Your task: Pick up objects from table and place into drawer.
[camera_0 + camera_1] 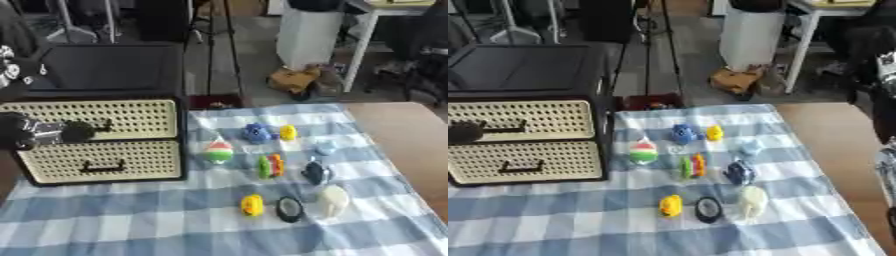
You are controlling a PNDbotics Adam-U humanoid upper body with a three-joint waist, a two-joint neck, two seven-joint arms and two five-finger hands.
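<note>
A black cabinet with two woven cream drawer fronts stands at the left: an upper drawer (131, 117) and a lower drawer (131, 159), both looking closed. My left hand (75, 131) hovers at the upper drawer's front, just left of its black handle (103, 126). Small toys lie on the checked cloth: a blue one (256, 133), a yellow one (288, 132), a pale blue one (325, 147), a red, white and green one (219, 151), a green and orange pair (270, 166), a dark blue one (315, 173), a white one (333, 200), a black ring (290, 209) and a yellow duck (252, 205).
The blue and white checked cloth (131, 220) covers most of the table, with bare wood (407, 135) at the right. A dark arm part (883, 100) shows at the right edge. A brown object (293, 79) and furniture legs stand on the floor beyond.
</note>
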